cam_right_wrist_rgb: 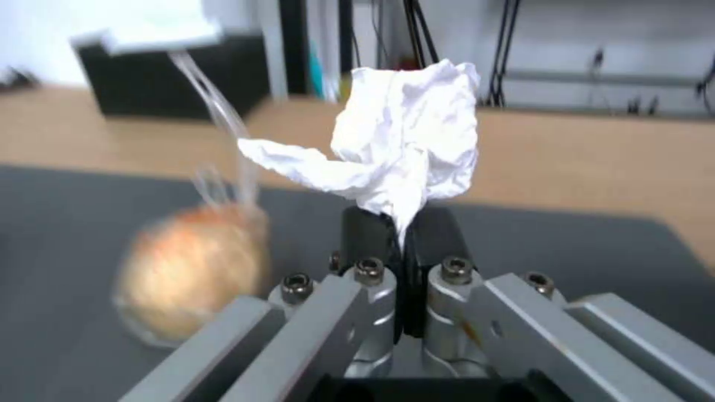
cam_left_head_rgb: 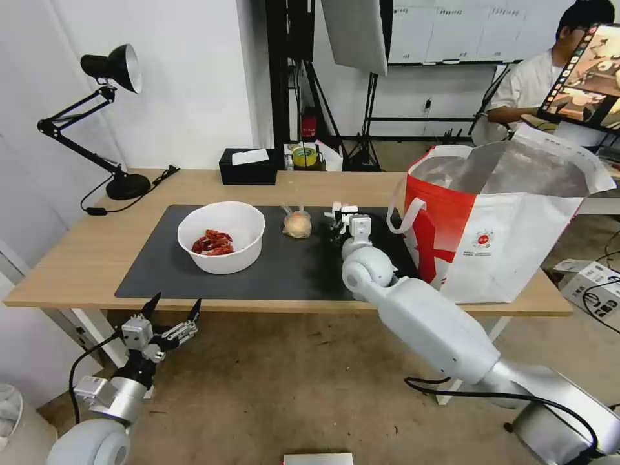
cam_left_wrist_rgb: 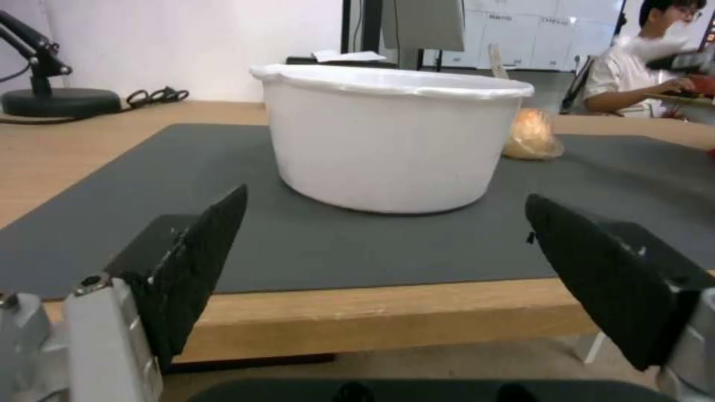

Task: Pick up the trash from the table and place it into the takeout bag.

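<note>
Right gripper (cam_right_wrist_rgb: pixel 402 237) pinches crumpled tissue (cam_right_wrist_rgb: pixel 406 139); left gripper (cam_left_wrist_rgb: pixel 384 268) spread wide.

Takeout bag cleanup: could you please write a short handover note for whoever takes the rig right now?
Right gripper: shut on the crumpled white tissue, over the dark grey mat, beside the takeout bag.
Left gripper: open, empty, below the table's near edge, facing the white bowl.
Done: tissue picked up.
Left: drop tissue in bag, then the bowl of red shells and the small clear bag with tan lump, both on the mat.
</note>
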